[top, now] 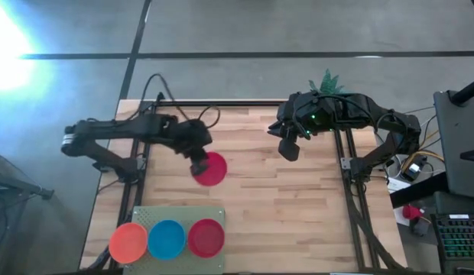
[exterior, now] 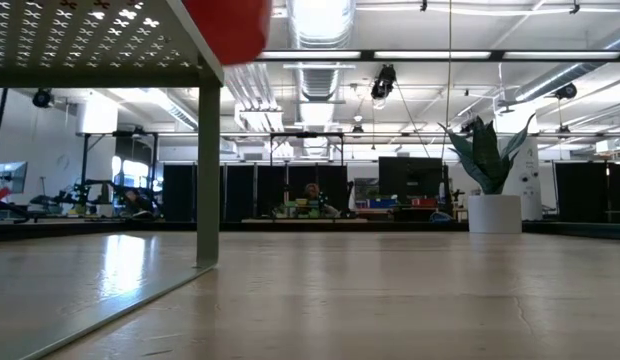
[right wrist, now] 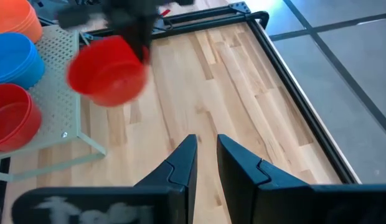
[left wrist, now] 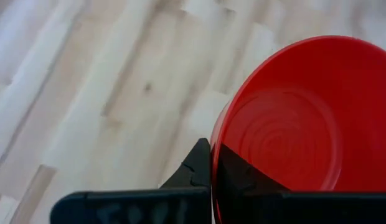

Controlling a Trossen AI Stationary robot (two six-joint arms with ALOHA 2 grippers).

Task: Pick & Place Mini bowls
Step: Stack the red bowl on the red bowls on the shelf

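Observation:
A red mini bowl (top: 212,169) hangs above the middle of the wooden table, with my left gripper (top: 197,163) shut on it; the right wrist view shows this bowl (right wrist: 109,73) well clear of the boards. Near the table's front left, a raised perforated platform (top: 183,214) carries orange (top: 128,241), blue (top: 167,238) and red (top: 206,237) mini bowls side by side. My right gripper (top: 289,150) waits above the table's far right, its fingers (right wrist: 205,155) a little apart with nothing between them. My left gripper pinches the red bowl's rim (left wrist: 213,163) between its two fingers, one finger (left wrist: 194,167) outside the wall and the other (left wrist: 243,177) inside the hollow. The fingers slant down from the table's left side. The bowl is lifted clear and tilted.
The platform stands on thin legs (exterior: 208,170) above the table. A green plant in a white pot (exterior: 490,195) sits at the far right edge. Black frame rails (top: 352,198) run along the table's sides. Bare boards (top: 275,221) lie between the platform and the right rail.

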